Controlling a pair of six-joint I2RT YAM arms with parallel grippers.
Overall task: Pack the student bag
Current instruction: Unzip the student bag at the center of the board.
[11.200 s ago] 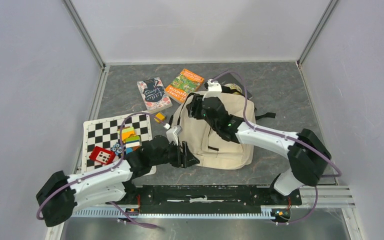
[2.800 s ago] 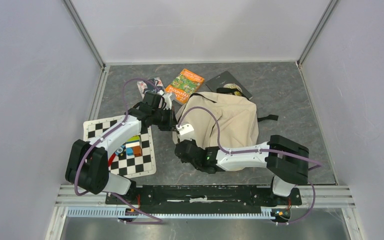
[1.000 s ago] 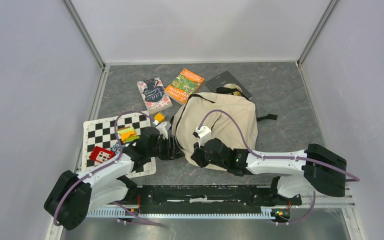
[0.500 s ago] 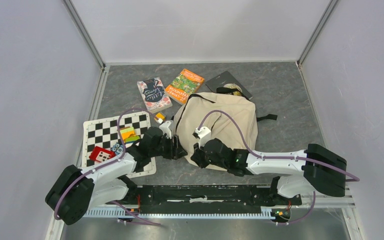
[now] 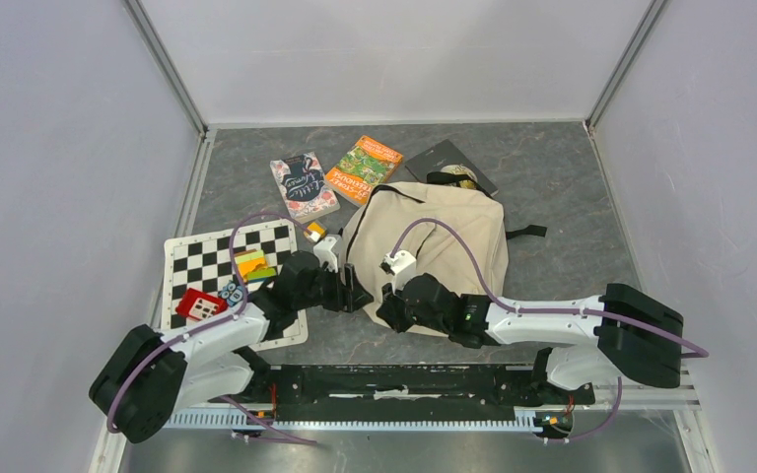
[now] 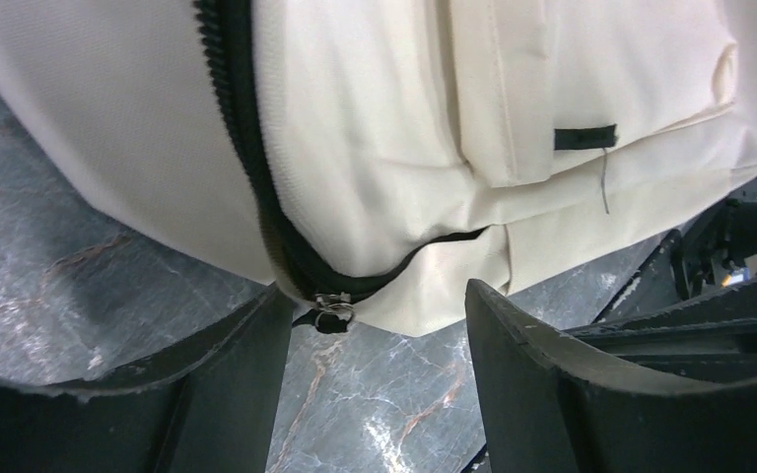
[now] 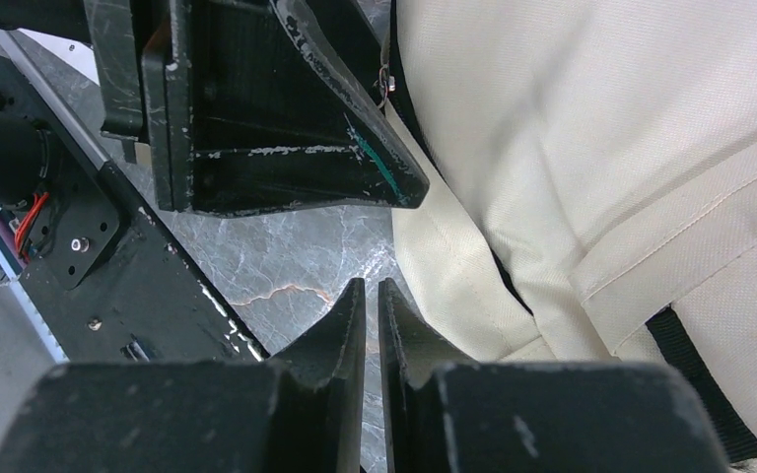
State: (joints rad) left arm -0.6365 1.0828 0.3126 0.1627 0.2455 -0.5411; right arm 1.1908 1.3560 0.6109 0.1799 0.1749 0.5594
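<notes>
Student bag [image 5: 444, 246]: left gripper [image 6: 375, 296] is straddling the zipper pull [image 6: 332, 309], jaws apart.
Centring on the pull before closing is looking wise; right gripper [image 7: 370, 291] is hovering pinched together, empty.

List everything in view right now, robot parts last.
student bag: one, cream, table centre
zipper pull: one, metal, bag's corner
floral book: one, dark and pink, behind the mat
orange-green book: one, right of the floral book
black book: one, partly under the bag's far end
checkered mat: one, black and white, left of the bag
coloured stack: one, yellow, orange, green, on the mat
red flat item: one, on the mat
yellow block: one, between mat and bag
left pincer: open, astride the zipper pull
right pincer: shut, by the bag's near edge
</notes>
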